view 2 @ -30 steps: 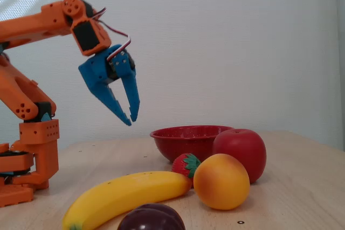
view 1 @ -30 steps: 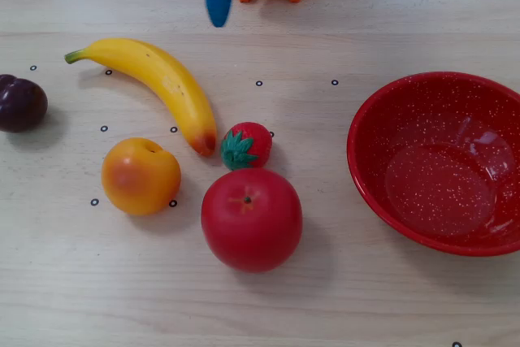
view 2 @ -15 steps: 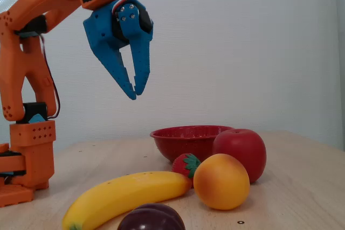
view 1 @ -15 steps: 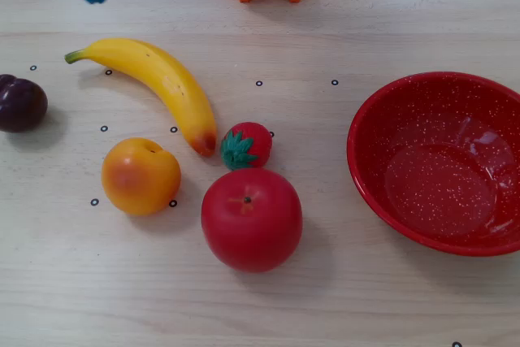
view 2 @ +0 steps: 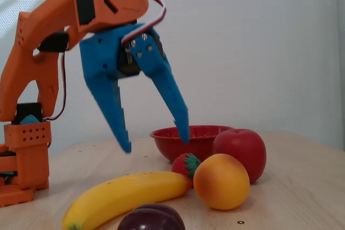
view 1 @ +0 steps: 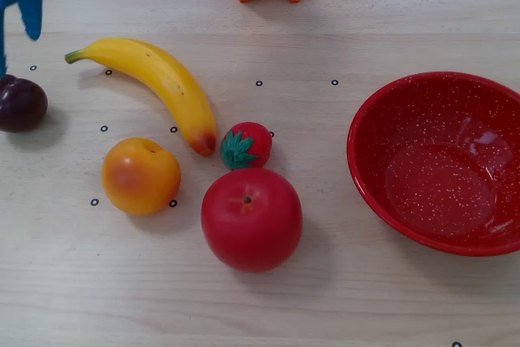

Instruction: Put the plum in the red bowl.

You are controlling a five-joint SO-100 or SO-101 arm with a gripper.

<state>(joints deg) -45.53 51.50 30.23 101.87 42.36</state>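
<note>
orange arm hunched over table, blue gripper (view 2: 154, 141) hung in air, fingers spread wide, nothing pinched. plum (view 1: 20, 103) seen at far left edge in a fixed view, under blue fingertips (view 1: 31, 6), apart from banana (view 1: 154, 83). red bowl (view 1: 366, 168) empty at right edge, bare wood between it and apple (view 1: 252, 219).

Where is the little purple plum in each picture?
Top-down fixed view: the plum sits at the far left edge of the table, left of the banana.
Low side fixed view: the plum is at the bottom edge, partly cut off, in front of the banana.
Shared landmark: the banana lies right next to the plum in both fixed views.
</note>
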